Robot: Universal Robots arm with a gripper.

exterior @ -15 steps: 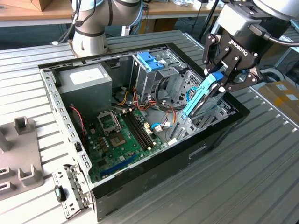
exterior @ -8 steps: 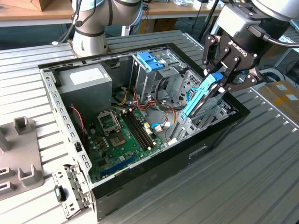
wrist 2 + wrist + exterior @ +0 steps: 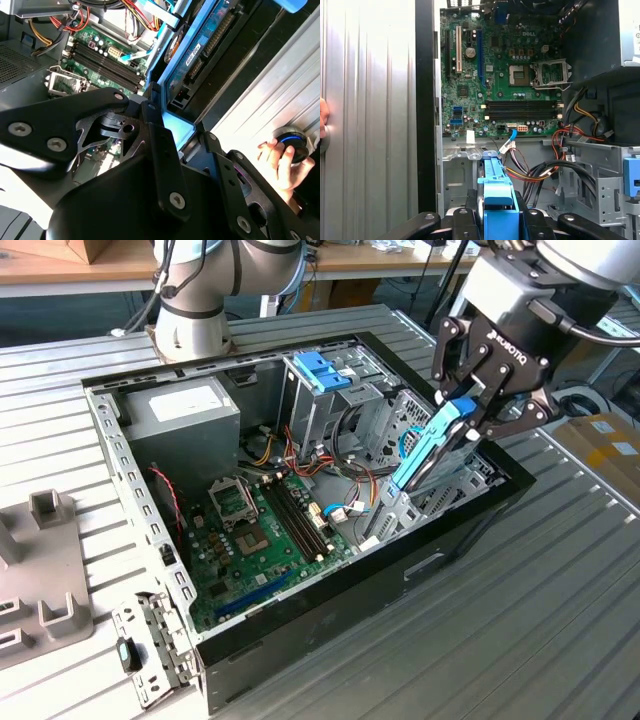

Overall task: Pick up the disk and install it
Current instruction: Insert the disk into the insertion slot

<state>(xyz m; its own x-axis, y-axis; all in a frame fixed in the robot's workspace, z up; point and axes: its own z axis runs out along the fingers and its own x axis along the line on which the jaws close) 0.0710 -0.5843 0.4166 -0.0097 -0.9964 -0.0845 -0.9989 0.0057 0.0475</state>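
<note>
In the exterior view my gripper (image 3: 462, 420) is shut on the disk (image 3: 425, 452). The disk is a metal drive in a blue plastic frame. It hangs steeply tilted over the drive bay (image 3: 440, 495) at the corner of the open computer case (image 3: 330, 605) on the exterior view's right. Its lower end is down among the bay's metal walls. In the first wrist view the blue frame of the disk (image 3: 497, 197) stands between the black fingers (image 3: 464, 220). The second wrist view looks past the gripper (image 3: 180, 137) along the disk (image 3: 200, 55), showing its circuit-board side.
Inside the case lie the green motherboard (image 3: 260, 530), a grey power-supply box (image 3: 185, 410), a metal cage with a blue handle (image 3: 322, 370) and loose cables (image 3: 345, 480). A person's hand (image 3: 280, 160) rests on the ribbed table (image 3: 520, 620). Grey fixtures (image 3: 45, 570) stand at the exterior view's left.
</note>
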